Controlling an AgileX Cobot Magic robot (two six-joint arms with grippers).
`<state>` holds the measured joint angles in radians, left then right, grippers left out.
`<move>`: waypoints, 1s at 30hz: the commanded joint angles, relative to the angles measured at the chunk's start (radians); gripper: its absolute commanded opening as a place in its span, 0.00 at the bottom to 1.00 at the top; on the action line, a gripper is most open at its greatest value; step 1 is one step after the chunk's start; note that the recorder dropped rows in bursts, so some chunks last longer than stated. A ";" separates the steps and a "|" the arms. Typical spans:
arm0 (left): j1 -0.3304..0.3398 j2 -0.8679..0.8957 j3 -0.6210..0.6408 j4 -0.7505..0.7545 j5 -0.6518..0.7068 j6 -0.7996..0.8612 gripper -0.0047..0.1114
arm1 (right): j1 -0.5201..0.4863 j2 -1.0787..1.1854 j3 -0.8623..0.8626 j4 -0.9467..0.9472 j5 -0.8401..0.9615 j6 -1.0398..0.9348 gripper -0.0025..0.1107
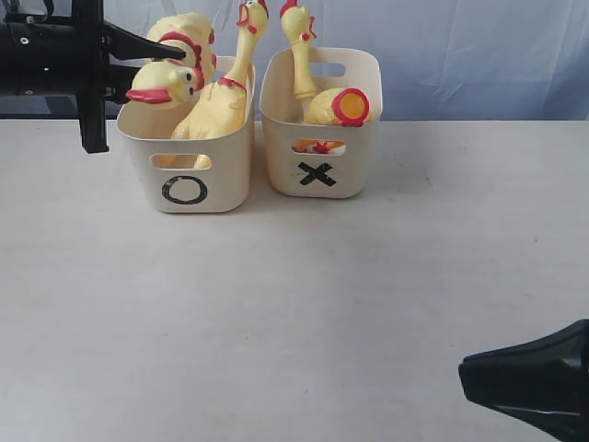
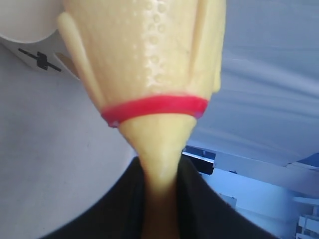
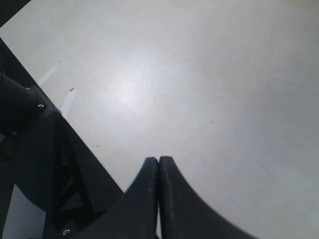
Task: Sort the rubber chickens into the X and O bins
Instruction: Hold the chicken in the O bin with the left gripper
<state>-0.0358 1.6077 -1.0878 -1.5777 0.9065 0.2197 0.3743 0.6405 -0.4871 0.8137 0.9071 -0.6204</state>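
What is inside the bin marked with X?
The X bin holds a rubber chicken, neck rising above the rim. Yellow and red show through the handle slot; the wall hides what else lies there.

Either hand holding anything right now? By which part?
The left hand grips a yellow rubber toy chicken by its thin neck, just past the red band. The right hand is shut and empty.

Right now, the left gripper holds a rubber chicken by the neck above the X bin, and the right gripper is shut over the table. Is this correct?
Not quite. The left gripper holds the rubber chicken by the neck above the O bin, not the X bin, as the exterior view shows. The right gripper is shut over the table, as you say.
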 commanded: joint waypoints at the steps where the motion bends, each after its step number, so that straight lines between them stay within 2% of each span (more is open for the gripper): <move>1: 0.022 -0.035 -0.011 -0.014 -0.045 -0.006 0.04 | -0.002 -0.006 0.005 0.005 0.007 -0.008 0.01; 11: 0.032 -0.035 -0.011 -0.014 -0.189 -0.055 0.04 | 0.007 -0.006 0.005 0.005 0.016 -0.008 0.01; 26: 0.032 0.025 -0.011 0.041 -0.115 -0.063 0.04 | 0.009 -0.006 0.005 0.005 0.018 -0.008 0.01; 30: 0.032 0.042 -0.011 0.039 -0.130 -0.063 0.04 | 0.009 -0.006 0.005 0.005 0.016 -0.008 0.01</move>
<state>-0.0089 1.6427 -1.0902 -1.5318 0.7793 0.1545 0.3822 0.6405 -0.4871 0.8137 0.9255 -0.6204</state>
